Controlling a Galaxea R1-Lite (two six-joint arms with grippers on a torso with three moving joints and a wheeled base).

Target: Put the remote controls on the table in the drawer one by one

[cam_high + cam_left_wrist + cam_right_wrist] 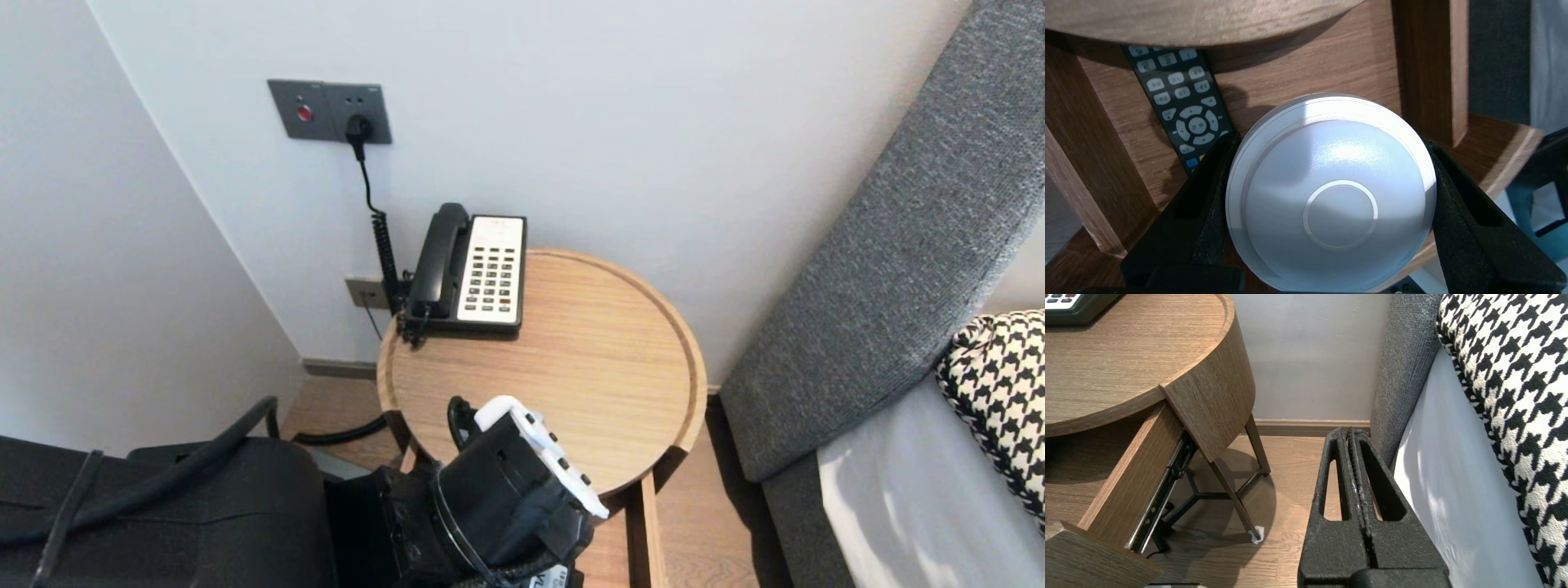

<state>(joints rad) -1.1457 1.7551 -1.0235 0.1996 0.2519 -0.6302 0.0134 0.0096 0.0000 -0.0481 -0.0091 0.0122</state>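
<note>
Left gripper point(1329, 145) clamps a white domed disc point(1331, 192), one finger on each side. We see the disc at the open drawer point(1306, 69) of the round table point(604, 351), just beside a black remote point(1180, 102). We cannot tell whether it touches the drawer floor. Right gripper point(1355, 435) is closed and empty, parked beside the grey upholstery point(1400, 355).

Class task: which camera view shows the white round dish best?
The left wrist view: the white round dish fills the picture, gripped at its rim between the fingers of the left tool. The head and right wrist views show none of it.
</note>
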